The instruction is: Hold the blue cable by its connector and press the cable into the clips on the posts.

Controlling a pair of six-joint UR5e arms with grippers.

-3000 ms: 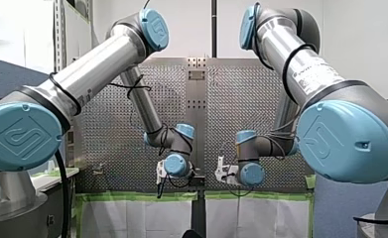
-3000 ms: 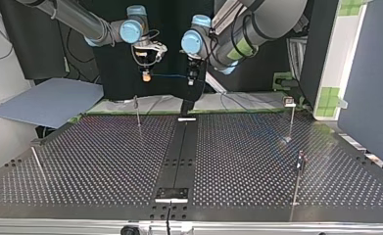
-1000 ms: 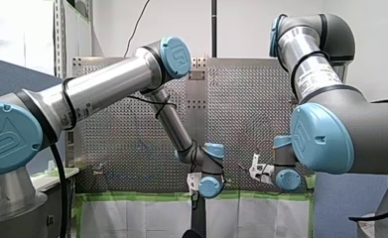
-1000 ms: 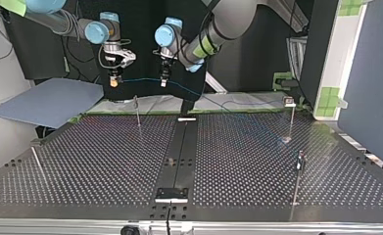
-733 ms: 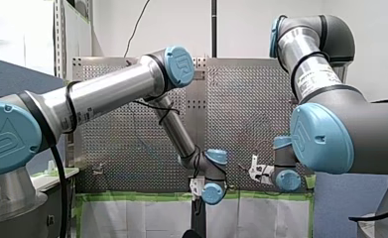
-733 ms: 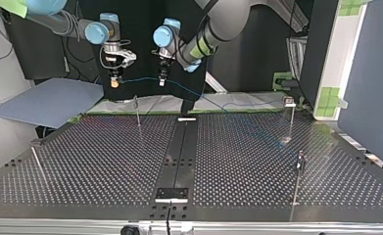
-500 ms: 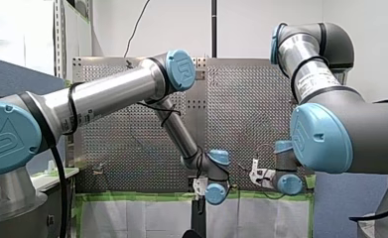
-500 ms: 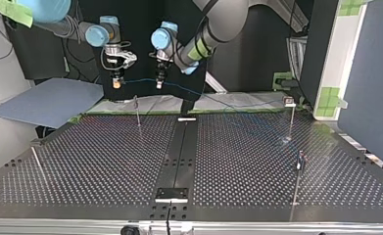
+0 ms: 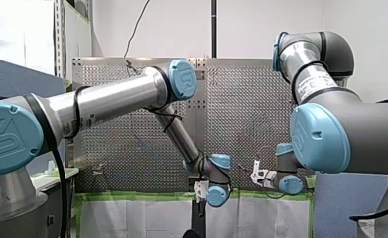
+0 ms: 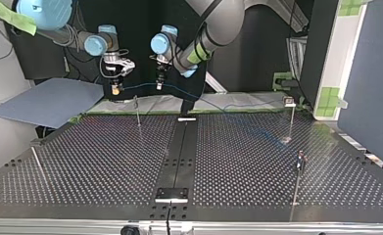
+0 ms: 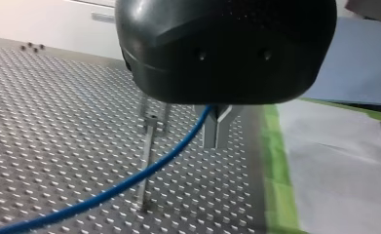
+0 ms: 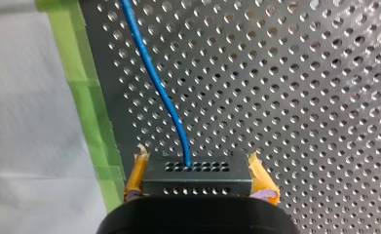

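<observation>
The blue cable (image 10: 137, 85) hangs in a gentle curve between my two grippers above the table's far edge. In the right wrist view my right gripper (image 12: 198, 166) has its yellow pads (image 12: 135, 175) shut on the black connector (image 12: 198, 183), and the cable (image 12: 154, 83) leads away from it. In the left wrist view my left gripper (image 11: 216, 141) has its metal fingers shut on the cable (image 11: 129, 183), with a thin clip post (image 11: 148, 146) just beyond. In the top view my right gripper (image 10: 115, 89) and my left gripper (image 10: 158, 84) flank that post (image 10: 137, 110) from above.
The perforated table (image 10: 106, 161) carries more thin posts at the top view's right (image 10: 291, 112) (image 10: 298, 166) and one at its left (image 10: 37, 164). A blue-grey board (image 10: 47, 100) lies off the far left corner. Green tape (image 12: 81, 97) edges the table.
Both arms have carried the cable toward the top view's left and slightly lower, closer to the left post. Both grips are unchanged.
</observation>
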